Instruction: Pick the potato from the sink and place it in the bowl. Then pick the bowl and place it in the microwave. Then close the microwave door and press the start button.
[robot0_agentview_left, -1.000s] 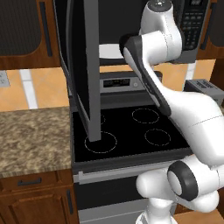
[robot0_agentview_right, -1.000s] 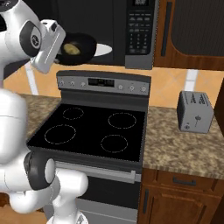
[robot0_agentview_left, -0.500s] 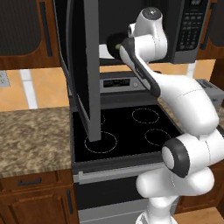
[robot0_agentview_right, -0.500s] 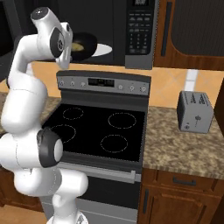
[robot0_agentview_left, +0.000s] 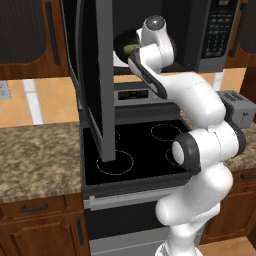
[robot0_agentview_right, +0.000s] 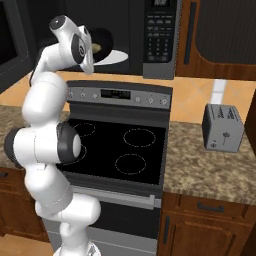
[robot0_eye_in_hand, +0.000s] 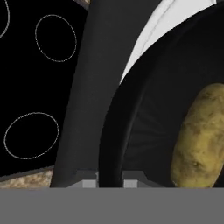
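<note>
Pinching the rim of the black bowl (robot0_eye_in_hand: 131, 131) at the bottom centre of the hand view, the fingers (robot0_eye_in_hand: 109, 181) stand narrow, one tip on each side of the rim. The potato (robot0_eye_in_hand: 199, 135) lies inside the bowl, right of the fingers, at the open microwave (robot0_agentview_left: 200, 35) above the stove (robot0_agentview_right: 120, 150).

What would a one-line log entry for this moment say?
pincer: shut on bowl rim | potato: in bowl | bowl: at open microwave, over its white plate | door: open
</note>
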